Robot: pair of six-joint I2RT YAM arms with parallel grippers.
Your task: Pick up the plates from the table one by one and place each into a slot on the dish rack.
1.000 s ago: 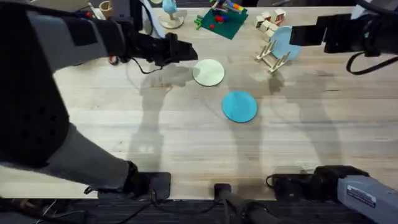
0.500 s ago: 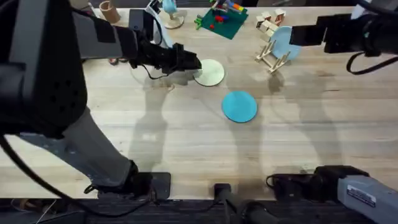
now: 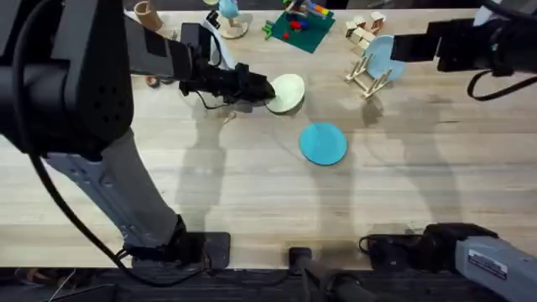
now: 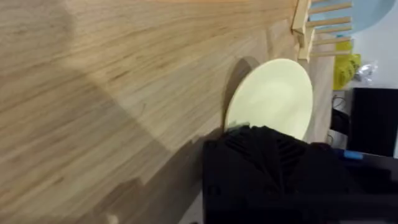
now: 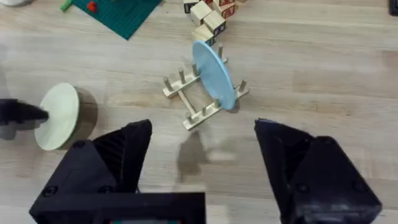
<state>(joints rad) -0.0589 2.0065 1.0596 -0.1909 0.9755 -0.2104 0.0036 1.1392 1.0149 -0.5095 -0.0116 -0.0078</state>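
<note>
The cream plate [image 3: 288, 91] is tilted up off the table [image 3: 252, 184], casting a shadow, with my left gripper [image 3: 265, 89] shut on its left edge. From the left wrist the cream plate [image 4: 273, 96] rises just past my black finger [image 4: 261, 168]. The cyan plate [image 3: 323, 143] lies flat near the table's middle. The dish rack [image 3: 367, 74] stands at the back right with a paler sky-blue plate [image 3: 383, 55] upright in a slot. My right gripper [image 5: 202, 155] hangs open above the dish rack [image 5: 199, 99]; that view also takes in the cream plate [image 5: 59, 115].
A green baseplate with bricks [image 3: 298, 25] and loose wooden blocks [image 3: 365, 29] lie behind the rack. A small stand [image 3: 226, 18] and a tan cup [image 3: 144, 12] sit at the back left. The near half of the table is bare wood.
My left gripper slid right to the cream plate's edge and closed on it; the plate has tipped up and shifted slightly back-right. The right arm has stayed still.
</note>
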